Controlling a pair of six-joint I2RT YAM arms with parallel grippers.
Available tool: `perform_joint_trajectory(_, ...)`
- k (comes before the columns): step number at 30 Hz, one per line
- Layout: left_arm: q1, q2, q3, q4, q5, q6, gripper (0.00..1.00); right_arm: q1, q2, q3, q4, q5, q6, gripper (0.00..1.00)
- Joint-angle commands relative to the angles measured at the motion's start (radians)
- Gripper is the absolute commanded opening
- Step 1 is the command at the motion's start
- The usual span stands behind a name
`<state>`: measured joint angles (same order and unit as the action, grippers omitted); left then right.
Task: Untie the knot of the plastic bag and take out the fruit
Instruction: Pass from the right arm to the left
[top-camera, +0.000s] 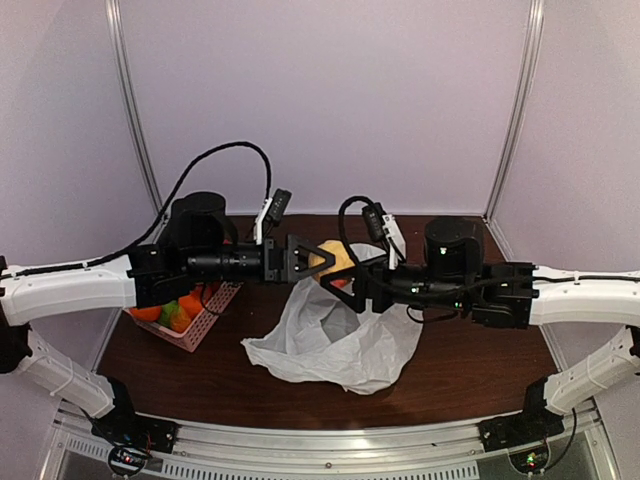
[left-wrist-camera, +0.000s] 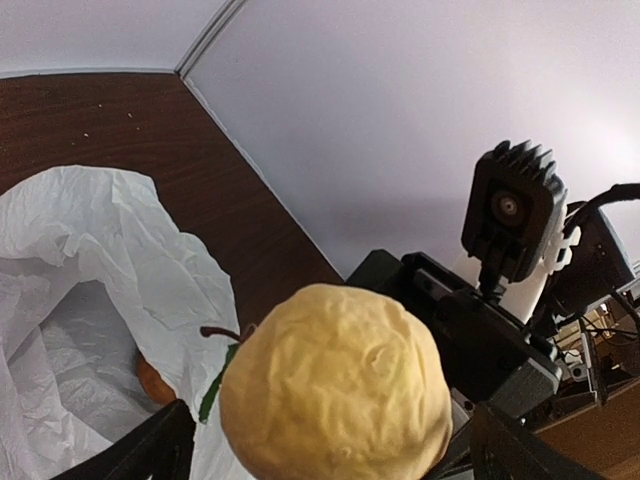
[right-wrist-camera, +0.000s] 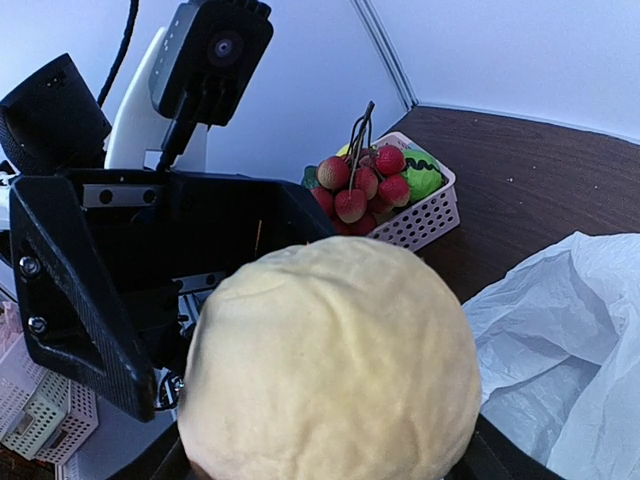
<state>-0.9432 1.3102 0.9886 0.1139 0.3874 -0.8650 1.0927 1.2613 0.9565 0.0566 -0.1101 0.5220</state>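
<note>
Nearest the front, the plastic bag (top-camera: 330, 345) lies slumped on the dark wood-grain desk (top-camera: 480, 350) between the two arms. It is thin, white, crinkled and slightly see-through, and its mouth gapes upward. Something orange-brown shows inside the opening.

To its left stands a pink basket (top-camera: 200, 320) of lattice plastic, holding orange and green pieces and a cluster of red berries (right-wrist-camera: 360, 185).

Above the bag's far edge the two tools meet nose to nose around a yellow fruit (top-camera: 335, 260), which is round, pale and dimpled. The right tool (top-camera: 352, 285) is clamped on it and holds it in the air. The left tool (top-camera: 312, 258) is spread wide, its black fingers (left-wrist-camera: 150, 445) standing either side of the fruit with gaps showing.

Behind is a plain pale wall (top-camera: 330, 100).
</note>
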Motion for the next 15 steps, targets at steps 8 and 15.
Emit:
perform_joint_trajectory(8, 0.007, 0.071, 0.018, 0.155, 0.069, -0.074, 0.97, -0.002, 0.005, 0.022, -0.03, -0.045, -0.06, 0.68)
perform_joint_trajectory(15, 0.008, 0.078, 0.004, 0.179, 0.086, -0.089, 0.75, -0.002, 0.015, 0.021, -0.042, -0.039, -0.064, 0.71)
